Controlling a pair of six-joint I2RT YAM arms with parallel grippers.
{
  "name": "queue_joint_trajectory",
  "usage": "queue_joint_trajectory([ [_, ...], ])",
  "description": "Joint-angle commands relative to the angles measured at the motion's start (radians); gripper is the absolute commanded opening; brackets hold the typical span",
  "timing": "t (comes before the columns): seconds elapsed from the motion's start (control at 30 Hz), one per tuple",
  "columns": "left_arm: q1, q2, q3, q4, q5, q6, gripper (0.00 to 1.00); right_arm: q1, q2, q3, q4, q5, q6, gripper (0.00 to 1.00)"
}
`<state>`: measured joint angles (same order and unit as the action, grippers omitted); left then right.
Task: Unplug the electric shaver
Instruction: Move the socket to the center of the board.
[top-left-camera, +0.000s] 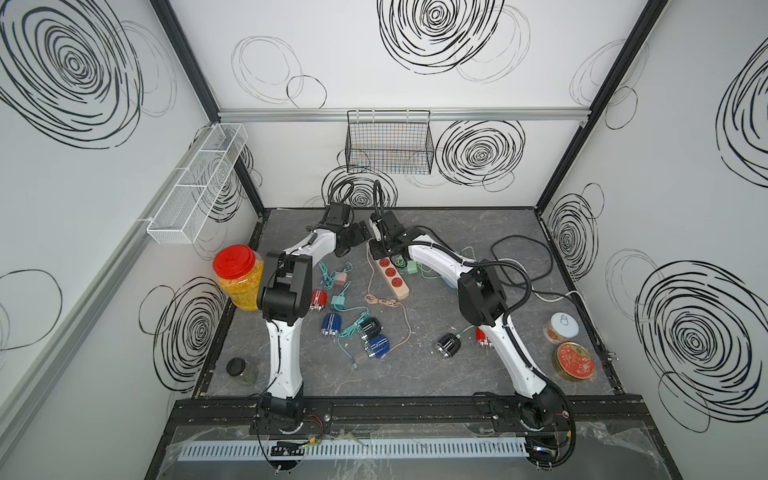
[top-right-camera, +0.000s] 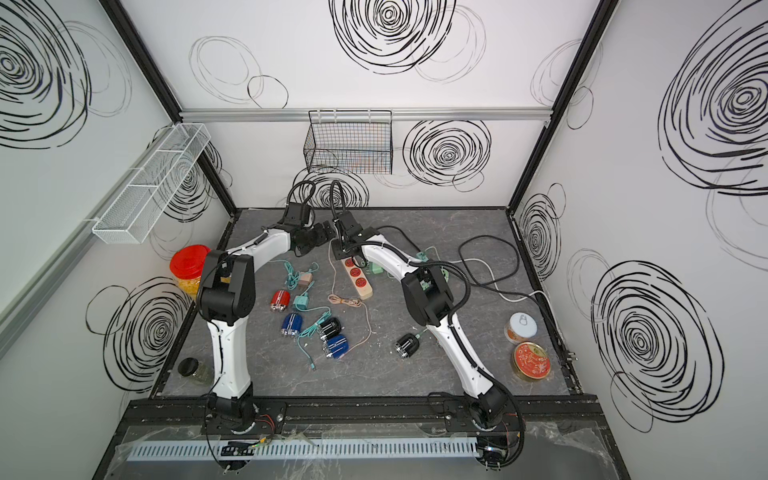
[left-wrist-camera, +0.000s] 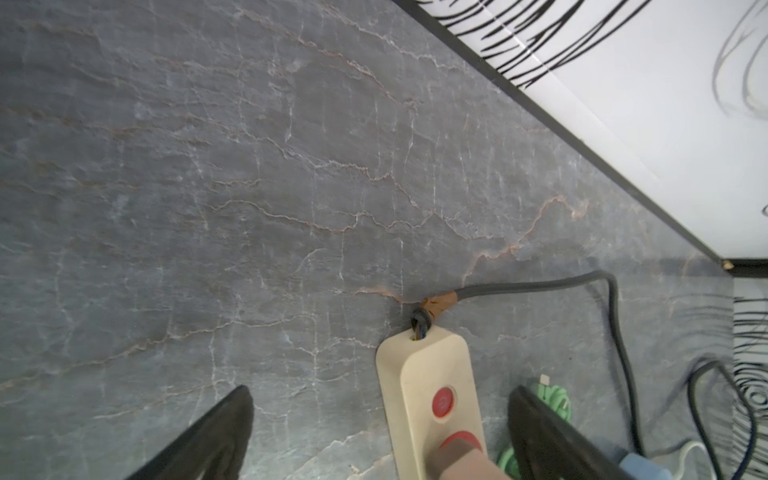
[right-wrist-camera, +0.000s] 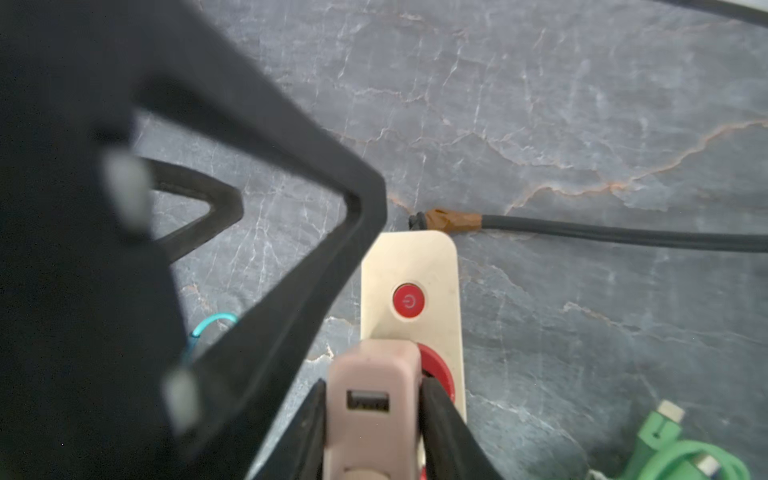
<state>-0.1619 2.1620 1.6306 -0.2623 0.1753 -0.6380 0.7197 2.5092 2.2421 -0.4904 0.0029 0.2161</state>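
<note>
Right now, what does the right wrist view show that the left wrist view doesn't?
Only right wrist: the right claw shut on the pinkish-beige USB charger plug, gripping both its sides; the plug's USB port; a teal cable loop.
Only left wrist: the switch end of the cream plastic power strip showing between the left claw's wide-open fingers; the white scribbled wall.
Both: the left claw, that strip, its red power button, the tape-wrapped dark cord, the plug on a red socket, grey marbled tabletop.

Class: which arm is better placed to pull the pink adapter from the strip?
Right. The right gripper pinches the pink adapter; the left gripper hangs open over the power strip.
</note>
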Motion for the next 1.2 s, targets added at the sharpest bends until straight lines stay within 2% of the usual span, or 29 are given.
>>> queue_joint_trajectory([
  [0.0,0.013,-0.004,0.012,0.025,0.019,-0.002,0.99,0.012,0.004,0.028,0.013,0.024,-0.023,0.27],
  [0.07,0.013,-0.004,0.011,0.028,0.018,-0.006,0.99,0.016,0.002,0.020,0.022,0.027,-0.047,0.18],
  [0.17,0.012,-0.003,0.008,0.033,0.032,-0.020,1.00,0.025,0.001,0.020,0.011,0.029,-0.072,0.17],
  [0.2,0.010,-0.003,0.008,0.030,0.037,-0.022,0.95,0.027,0.000,0.019,-0.001,0.028,-0.074,0.18],
  [0.27,0.005,-0.013,0.007,0.013,0.025,-0.015,0.79,0.034,-0.005,0.019,-0.036,0.033,-0.083,0.17],
  [0.33,-0.001,-0.033,-0.003,-0.004,0.001,-0.004,0.52,0.045,-0.013,0.019,-0.081,0.045,-0.099,0.17],
  [0.37,-0.005,-0.045,-0.007,-0.017,-0.012,0.001,0.45,0.051,-0.020,0.016,-0.102,0.060,-0.097,0.17],
  [0.5,-0.027,-0.097,-0.041,-0.037,-0.035,0.001,0.32,0.074,-0.108,-0.139,-0.050,0.089,-0.114,0.17],
  [0.57,-0.043,-0.105,-0.033,-0.070,-0.042,-0.001,0.21,0.078,-0.176,-0.247,0.016,0.057,-0.116,0.17],
  [0.63,-0.062,-0.111,-0.031,-0.070,-0.024,0.001,0.04,0.084,-0.225,-0.334,0.064,0.042,-0.131,0.17],
  [0.67,-0.072,-0.116,-0.031,-0.073,-0.025,-0.001,0.00,0.087,-0.244,-0.360,0.073,0.039,-0.133,0.17],
  [0.8,-0.115,-0.137,-0.054,-0.073,-0.022,-0.017,0.00,0.088,-0.280,-0.418,0.095,0.037,-0.142,0.17],
  [0.93,-0.152,-0.162,-0.145,-0.009,-0.013,-0.053,0.00,0.084,-0.276,-0.424,0.086,0.049,-0.149,0.17],
  [1.17,-0.162,-0.107,-0.200,0.087,0.052,-0.087,0.00,0.066,-0.303,-0.493,0.137,0.019,-0.141,0.17],
])
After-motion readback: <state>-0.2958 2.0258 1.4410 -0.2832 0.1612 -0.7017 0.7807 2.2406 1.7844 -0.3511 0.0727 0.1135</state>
